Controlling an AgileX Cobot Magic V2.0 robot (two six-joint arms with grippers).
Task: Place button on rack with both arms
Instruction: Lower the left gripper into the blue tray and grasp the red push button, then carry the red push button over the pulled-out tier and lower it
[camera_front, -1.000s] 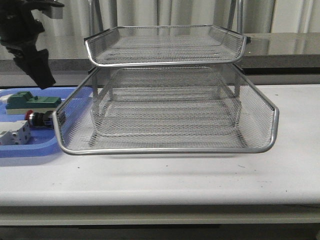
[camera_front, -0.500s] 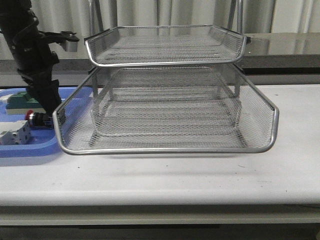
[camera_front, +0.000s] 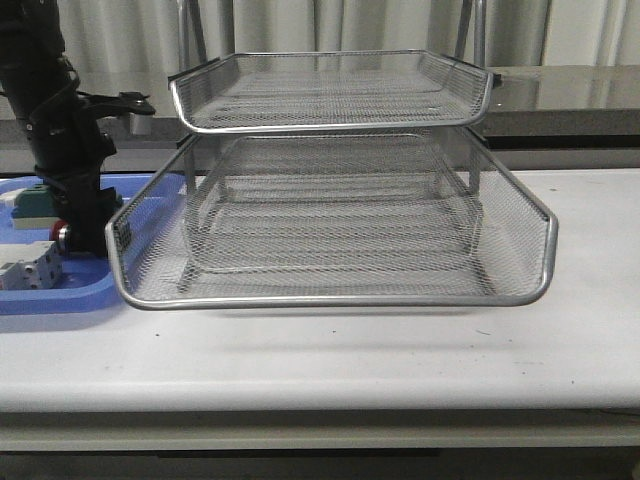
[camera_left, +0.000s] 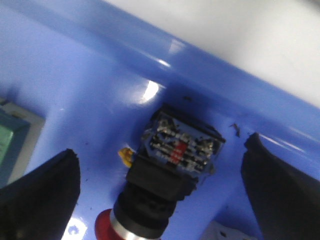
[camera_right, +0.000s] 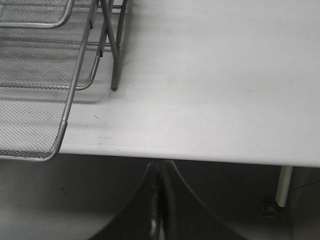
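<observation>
The button (camera_left: 160, 180) lies on its side in the blue tray, with a red cap, a black body and a dark rear block. My left gripper (camera_left: 160, 150) is open, its two black fingers (camera_left: 40, 195) standing either side of the button without touching it. In the front view the left gripper (camera_front: 85, 235) is low over the tray and hides most of the button; only the red cap (camera_front: 60, 232) shows. The silver wire-mesh rack (camera_front: 340, 290) stands mid-table. My right gripper (camera_right: 160, 200) is shut and empty, above the table's front edge, right of the rack (camera_right: 65, 115).
The flat blue tray (camera_front: 60, 295) sits at the left, against the rack's lower tier. It also holds a green block (camera_front: 35, 203) and a white terminal block (camera_front: 30, 270). The white block's corner (camera_left: 227, 232) lies close to the button.
My left arm has come down to the button. Its open fingers now straddle it. The rack and tray items have not moved.
</observation>
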